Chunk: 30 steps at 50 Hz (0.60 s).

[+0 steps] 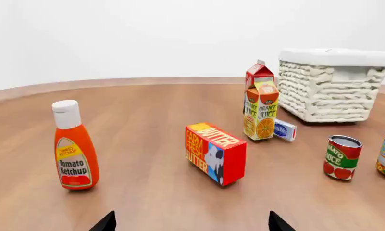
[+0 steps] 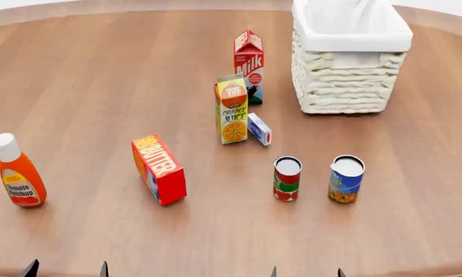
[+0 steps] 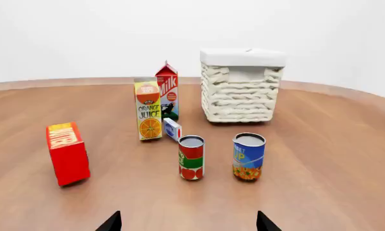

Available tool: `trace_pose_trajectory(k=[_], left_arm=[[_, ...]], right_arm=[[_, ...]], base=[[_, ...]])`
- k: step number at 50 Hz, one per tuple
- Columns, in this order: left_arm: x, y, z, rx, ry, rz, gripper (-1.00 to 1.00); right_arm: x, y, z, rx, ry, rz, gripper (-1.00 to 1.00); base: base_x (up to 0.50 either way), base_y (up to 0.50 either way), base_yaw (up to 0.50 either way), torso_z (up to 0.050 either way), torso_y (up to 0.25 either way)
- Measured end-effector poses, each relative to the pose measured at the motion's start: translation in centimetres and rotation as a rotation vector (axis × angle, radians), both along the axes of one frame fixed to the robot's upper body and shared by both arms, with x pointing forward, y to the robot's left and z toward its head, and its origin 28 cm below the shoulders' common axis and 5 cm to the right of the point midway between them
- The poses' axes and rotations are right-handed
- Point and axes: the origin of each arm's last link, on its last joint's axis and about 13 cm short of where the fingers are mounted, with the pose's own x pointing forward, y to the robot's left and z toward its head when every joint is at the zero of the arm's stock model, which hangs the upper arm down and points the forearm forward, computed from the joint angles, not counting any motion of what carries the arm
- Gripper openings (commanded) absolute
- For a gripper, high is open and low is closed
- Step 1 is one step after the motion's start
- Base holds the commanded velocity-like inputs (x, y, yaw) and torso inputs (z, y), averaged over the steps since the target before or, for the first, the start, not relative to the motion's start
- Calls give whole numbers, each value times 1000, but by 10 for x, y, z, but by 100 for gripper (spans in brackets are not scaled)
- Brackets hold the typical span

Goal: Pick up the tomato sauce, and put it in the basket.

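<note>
— Where's the tomato sauce [image 2: 287, 178] sitting?

— Upright on the bench [image 2: 100, 86], straight out ahead of the right gripper [image 3: 187, 222] and well apart from it. The blue-and-yellow can [image 2: 346, 178] stands just beside it, on the side away from the left gripper [image 1: 191, 223].

— Are the grippers holding anything?

— No. Both are spread wide and empty; only the dark fingertips [image 3: 111, 222] poke into view at the near edge of the bench.

— And the basket [image 2: 346, 86]?

— Farther out beyond the cans from the right gripper, well apart from them, its white liner folded over the rim.

— What's in front of the left gripper?

— The butter box [image 1: 215, 152] ahead of it, and the ketchup bottle [image 1: 75, 146] off to its outer side, standing upright. Past the butter, the orange juice carton [image 2: 232, 109] has a small blue-and-white box [image 2: 259, 128] right against it, with the milk carton [image 2: 248, 66] just behind.
</note>
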Motion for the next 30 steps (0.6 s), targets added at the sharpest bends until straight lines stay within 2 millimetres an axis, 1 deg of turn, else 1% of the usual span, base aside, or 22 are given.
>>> trace_pose_trajectory(k=[5, 8, 16, 24, 30], left_arm=[[-1, 0, 2, 4, -4, 8, 100], [-3, 1, 8, 13, -23, 15, 100], [-16, 2, 39, 8, -101, 34, 100], [-36, 2, 72, 2, -202, 47, 100], [-54, 2, 94, 3, -274, 54, 100]], right_arm=[[-1, 1, 3, -11, -9, -3, 100], [-3, 1, 11, -17, -35, -7, 100], [-16, 2, 46, -24, -144, -26, 100], [-37, 5, 80, -19, -254, -24, 100], [-51, 8, 99, -10, -313, -15, 100]], base=[[0, 0, 0, 0, 0], [0, 0, 0, 0, 0], [0, 0, 0, 0, 0], [0, 0, 0, 0, 0], [0, 0, 0, 0, 0]])
